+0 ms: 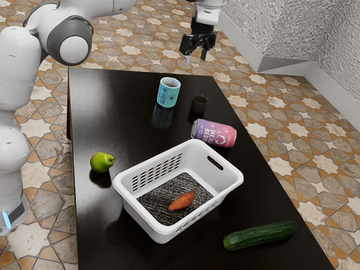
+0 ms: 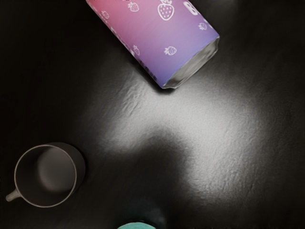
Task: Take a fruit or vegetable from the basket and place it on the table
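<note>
Orange sweet potato (image 1: pixel 181 201) lies inside the white basket (image 1: pixel 195 158). The gripper (image 1: pixel 196 55) hangs above the black counter (image 1: pixel 112 118), its fingers spread apart.

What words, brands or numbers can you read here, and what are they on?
"HEX": big white letters on the pink and purple can; another letter may follow.
"BER": on the same can, under "HEX"; I can't make out whether it goes on.
Small print on that can: too small to read.
Dark marks on the teal cup: too small to tell whether they are words.
</note>
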Motion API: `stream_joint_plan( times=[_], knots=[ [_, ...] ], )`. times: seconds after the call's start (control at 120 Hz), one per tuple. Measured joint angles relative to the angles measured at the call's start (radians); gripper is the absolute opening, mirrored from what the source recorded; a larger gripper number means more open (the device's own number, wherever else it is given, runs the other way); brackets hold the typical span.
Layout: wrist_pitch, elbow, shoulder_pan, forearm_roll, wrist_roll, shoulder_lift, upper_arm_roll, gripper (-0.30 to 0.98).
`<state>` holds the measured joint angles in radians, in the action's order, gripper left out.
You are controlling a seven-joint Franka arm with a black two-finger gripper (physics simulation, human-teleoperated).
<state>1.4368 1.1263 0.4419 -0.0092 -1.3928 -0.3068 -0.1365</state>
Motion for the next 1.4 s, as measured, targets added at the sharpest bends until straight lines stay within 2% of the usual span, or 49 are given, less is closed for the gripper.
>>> stream_joint_plan(
  times=[0.275, 0.325, 0.442, 0.542, 0.642, 0.692, 0.733, 0.783, 0.867, 0.942, 0.992, 1.058, 1.108, 1.142, 1.175, 1.217, 1.292, 1.4],
  knots=[
    [-0.001, 0.000, -0.001, 0.002, -0.130, 0.000, -0.001, 0.68],
    [-0.004, -0.028, 0.000, 0.007, -0.136, 0.052, 0.001, 0.68],
    [-0.009, -0.111, -0.050, 0.074, -0.093, 0.418, 0.030, 0.68],
    [-0.081, -0.120, -0.027, 0.014, -0.002, 0.627, 0.072, 0.68],
    [-0.279, -0.116, -0.026, -0.019, 0.080, 0.838, 0.073, 0.68],
    [-0.366, -0.099, -0.104, -0.037, 0.116, 0.958, 0.110, 0.68],
    [-0.419, -0.018, -0.219, -0.062, 0.148, 1.104, 0.165, 0.68],
    [-0.468, 0.162, -0.327, -0.086, 0.185, 1.283, 0.177, 0.69],
    [-0.526, 0.369, -0.359, -0.114, 0.241, 1.435, 0.184, 0.69],
    [-0.542, 0.414, -0.335, -0.144, 0.285, 1.462, 0.190, 0.68],
    [-0.526, 0.380, -0.338, -0.159, 0.311, 1.429, 0.171, 0.69],
    [-0.446, 0.329, -0.397, -0.160, 0.336, 1.278, 0.098, 0.69],
    [-0.353, 0.374, -0.438, -0.160, 0.352, 1.143, 0.075, 0.69],
    [-0.281, 0.452, -0.470, -0.157, 0.361, 1.090, 0.071, 0.69],
    [-0.202, 0.588, -0.486, -0.150, 0.371, 1.093, 0.070, 0.68],
    [-0.130, 0.746, -0.483, -0.138, 0.391, 1.162, 0.085, 0.68],
    [-0.050, 0.898, -0.486, -0.092, 0.455, 1.221, 0.085, 0.69],
    [0.151, 1.147, -0.456, -0.143, 0.538, 1.225, 0.090, 0.69]
  ],
)
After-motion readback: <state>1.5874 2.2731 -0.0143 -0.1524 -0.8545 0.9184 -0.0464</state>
